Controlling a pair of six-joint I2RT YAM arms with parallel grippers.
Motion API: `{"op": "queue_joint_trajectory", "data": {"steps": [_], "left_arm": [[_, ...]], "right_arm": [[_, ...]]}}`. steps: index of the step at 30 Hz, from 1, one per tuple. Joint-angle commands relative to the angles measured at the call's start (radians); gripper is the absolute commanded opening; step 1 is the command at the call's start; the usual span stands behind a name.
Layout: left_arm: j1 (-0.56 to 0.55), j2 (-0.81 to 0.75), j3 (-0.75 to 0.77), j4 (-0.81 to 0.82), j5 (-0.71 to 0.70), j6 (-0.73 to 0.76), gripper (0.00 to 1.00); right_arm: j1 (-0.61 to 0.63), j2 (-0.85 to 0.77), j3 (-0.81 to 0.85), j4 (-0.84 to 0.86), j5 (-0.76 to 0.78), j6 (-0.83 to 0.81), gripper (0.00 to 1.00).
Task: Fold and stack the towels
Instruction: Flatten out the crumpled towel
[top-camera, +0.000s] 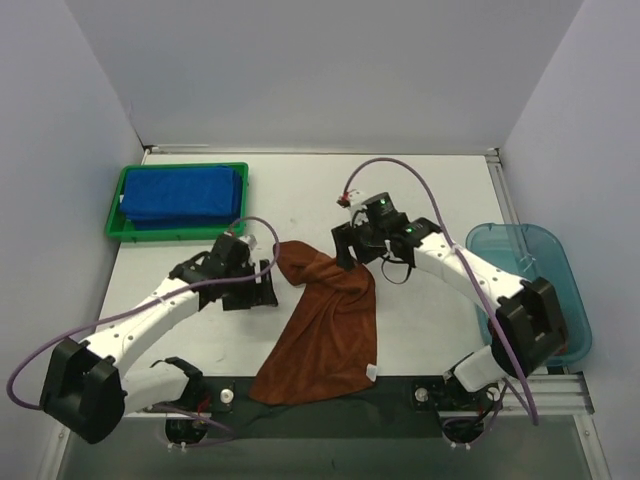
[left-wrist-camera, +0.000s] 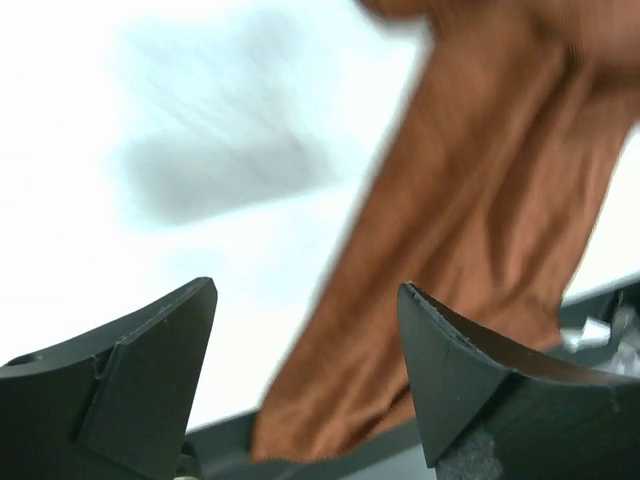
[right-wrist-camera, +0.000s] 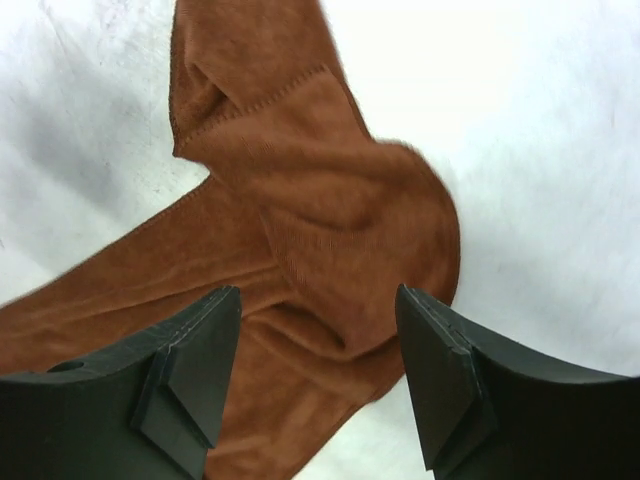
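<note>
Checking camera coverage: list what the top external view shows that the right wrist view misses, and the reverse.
Only top external: green tray with blue towels, teal bin, left tool, the full length of the rust-brown towel. Only right wrist: that towel's stitched hem and bunched folds up close. Both: the rust-brown towel with the right tool open above it.

Green tray (top-camera: 114, 206) sits far left, teal bin (top-camera: 522, 243) right.

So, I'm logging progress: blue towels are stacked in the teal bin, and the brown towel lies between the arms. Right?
Not quite: the blue towels are in the green tray, as the top view shows. The brown towel part is right.
</note>
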Motion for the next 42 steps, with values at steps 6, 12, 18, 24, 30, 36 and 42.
{"op": "queue_joint_trajectory", "data": {"steps": [6, 12, 18, 24, 30, 36, 42], "left_arm": [[0.322, 0.168, 0.161, 0.094, 0.019, 0.255, 0.85], [0.382, 0.190, 0.081, 0.169, -0.001, 0.298, 0.85], [0.425, 0.208, 0.109, 0.163, 0.015, 0.315, 0.85], [0.453, 0.197, 0.095, 0.175, 0.064, 0.307, 0.84], [0.453, 0.181, 0.087, 0.181, 0.058, 0.307, 0.84], [0.453, 0.182, 0.084, 0.183, 0.064, 0.307, 0.84], [0.453, 0.176, 0.079, 0.184, 0.065, 0.305, 0.84]], "right_arm": [[0.128, 0.273, 0.312, -0.125, -0.004, -0.438, 0.63], [0.220, 0.424, 0.432, -0.178, 0.093, -0.575, 0.61], [0.286, 0.590, 0.542, -0.226, 0.160, -0.625, 0.54], [0.318, 0.645, 0.576, -0.244, 0.238, -0.636, 0.38], [0.306, 0.554, 0.585, -0.243, 0.234, -0.612, 0.00], [0.158, 0.344, 0.515, -0.157, 0.061, -0.344, 0.00], [-0.171, 0.182, 0.109, 0.196, -0.085, 0.153, 0.16]]}}
